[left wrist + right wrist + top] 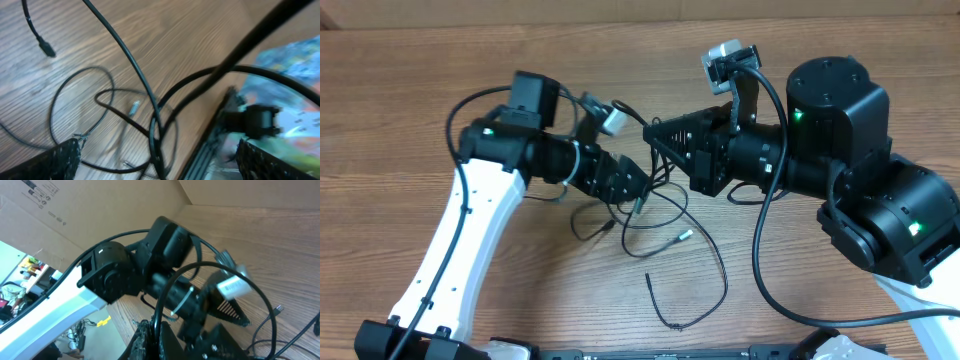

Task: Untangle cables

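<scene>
The cables (660, 215) lie in loose black loops on the wooden table between the two arms, with a silver-tipped plug (685, 236) among them. My left gripper (638, 188) hangs well above the loops and is open. In the left wrist view its fingers (60, 160) stand far apart, a black cable (156, 135) runs between them untouched, and the silver plug (134, 107) lies beyond. My right gripper (648, 130) points left, above the tangle. In the right wrist view the right gripper (154, 335) is shut on a black cable (165, 287) that arcs up out of its jaws.
One cable (675, 322) trails toward the table's front edge, and a black plug end (48, 50) lies apart on the wood. The left arm's body (125, 270) is close in front of my right gripper. A cardboard wall (100, 210) stands behind the table.
</scene>
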`<act>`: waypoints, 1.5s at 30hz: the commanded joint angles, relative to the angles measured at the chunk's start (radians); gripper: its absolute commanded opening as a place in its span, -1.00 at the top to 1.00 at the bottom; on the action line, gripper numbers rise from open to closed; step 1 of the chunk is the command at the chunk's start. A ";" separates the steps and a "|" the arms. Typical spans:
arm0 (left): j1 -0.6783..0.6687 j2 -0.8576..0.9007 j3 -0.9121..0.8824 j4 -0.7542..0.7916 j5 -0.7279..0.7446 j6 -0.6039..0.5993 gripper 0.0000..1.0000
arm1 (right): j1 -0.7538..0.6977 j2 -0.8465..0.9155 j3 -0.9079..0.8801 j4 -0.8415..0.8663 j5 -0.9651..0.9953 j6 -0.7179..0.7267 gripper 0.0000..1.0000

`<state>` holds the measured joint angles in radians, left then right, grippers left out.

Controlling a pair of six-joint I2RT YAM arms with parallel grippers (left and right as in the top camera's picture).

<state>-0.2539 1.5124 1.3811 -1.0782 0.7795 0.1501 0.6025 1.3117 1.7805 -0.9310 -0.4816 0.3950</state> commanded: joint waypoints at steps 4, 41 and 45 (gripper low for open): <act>-0.070 0.004 -0.010 -0.029 -0.419 -0.072 -0.99 | -0.003 -0.025 0.021 0.005 0.010 -0.007 0.92; 0.161 0.004 -0.246 -0.048 -0.779 -0.439 -0.99 | -0.106 -0.088 0.022 0.181 0.115 -0.003 0.92; 0.162 0.004 -0.246 -0.048 -0.779 -0.439 -0.99 | -0.195 -0.118 0.022 0.223 0.131 0.001 0.93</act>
<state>-0.0937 1.5124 1.1404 -1.1267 -0.0174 -0.2707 0.4580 1.2343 1.7805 -0.7307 -0.3828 0.3920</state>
